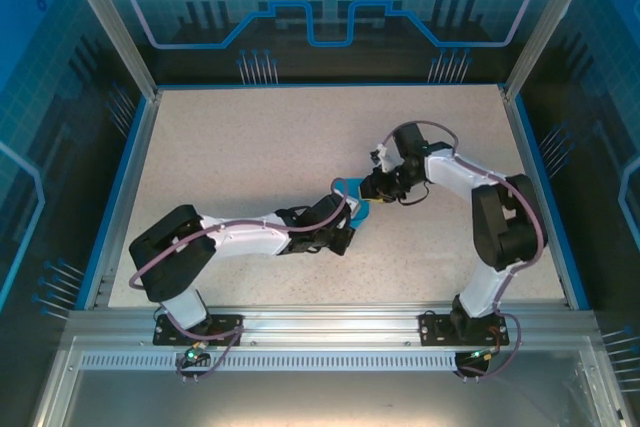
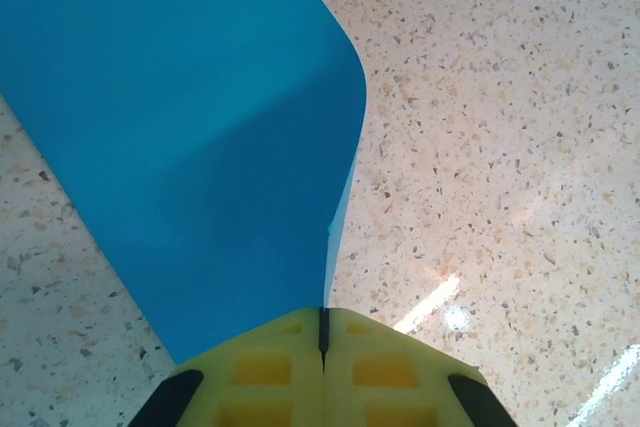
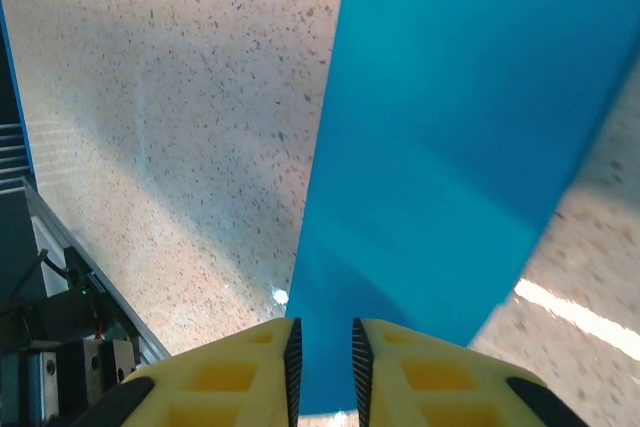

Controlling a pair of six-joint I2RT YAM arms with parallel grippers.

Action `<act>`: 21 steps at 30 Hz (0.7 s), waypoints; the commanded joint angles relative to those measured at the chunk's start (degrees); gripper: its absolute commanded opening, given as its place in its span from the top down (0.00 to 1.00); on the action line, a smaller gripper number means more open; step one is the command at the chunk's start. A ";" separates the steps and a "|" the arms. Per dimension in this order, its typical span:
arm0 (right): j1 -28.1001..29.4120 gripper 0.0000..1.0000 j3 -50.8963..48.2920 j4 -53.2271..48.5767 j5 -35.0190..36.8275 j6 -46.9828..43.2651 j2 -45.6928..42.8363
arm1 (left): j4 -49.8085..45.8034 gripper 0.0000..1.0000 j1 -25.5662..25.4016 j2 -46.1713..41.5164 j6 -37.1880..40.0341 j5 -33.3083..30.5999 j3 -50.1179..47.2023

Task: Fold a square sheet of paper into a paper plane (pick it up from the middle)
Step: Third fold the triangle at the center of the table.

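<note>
Speckled stone-look table point(image 1: 250, 147), smooth curved blue square sheet of paper point(image 2: 200, 127).

There is one sheet of blue paper point(image 2: 200, 127) and one speckled tabletop point(image 1: 250, 147). Two white arms stand at the tabletop's near edge, a left arm point(image 1: 245, 235) and a right arm point(image 1: 455, 169). Each ends in one pincer, making two: the left pincer point(image 2: 323, 322) and the right pincer point(image 3: 322, 332). Each pincer has two yellow fingers point(image 2: 260, 367), four in all.
</note>
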 commanded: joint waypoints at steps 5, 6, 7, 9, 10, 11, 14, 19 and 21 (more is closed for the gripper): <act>2.40 0.80 6.57 -3.49 4.88 -1.44 9.04 | 1.22 1.00 2.40 -0.58 -0.55 6.53 -0.43; 2.58 0.80 6.89 -3.67 5.61 -2.01 9.74 | 1.11 1.00 2.67 -0.42 -0.41 6.98 -0.34; 2.75 0.81 7.31 -4.12 6.51 -2.50 10.65 | 1.11 1.00 2.92 -0.25 -0.42 7.34 -0.24; 3.11 0.81 7.87 -4.77 8.16 -3.52 12.11 | 1.05 1.00 3.52 0.27 -0.33 8.29 -0.04; 3.23 0.81 8.16 -5.13 8.74 -4.00 12.91 | 1.05 1.00 3.94 0.56 -0.24 9.01 0.08; 3.33 0.81 8.38 -5.50 9.48 -4.47 13.68 | 0.93 1.00 4.31 0.92 -0.16 9.86 0.33; 3.84 0.82 8.71 -6.34 11.24 -5.77 14.98 | 0.17 1.00 5.28 1.86 0.48 11.28 1.17; 4.01 0.82 8.82 -6.56 11.24 -6.80 15.64 | -1.22 1.00 7.16 3.01 1.56 12.89 2.72; 4.13 0.82 9.10 -6.76 11.13 -7.01 15.76 | -1.75 1.00 7.72 3.52 2.04 13.30 3.50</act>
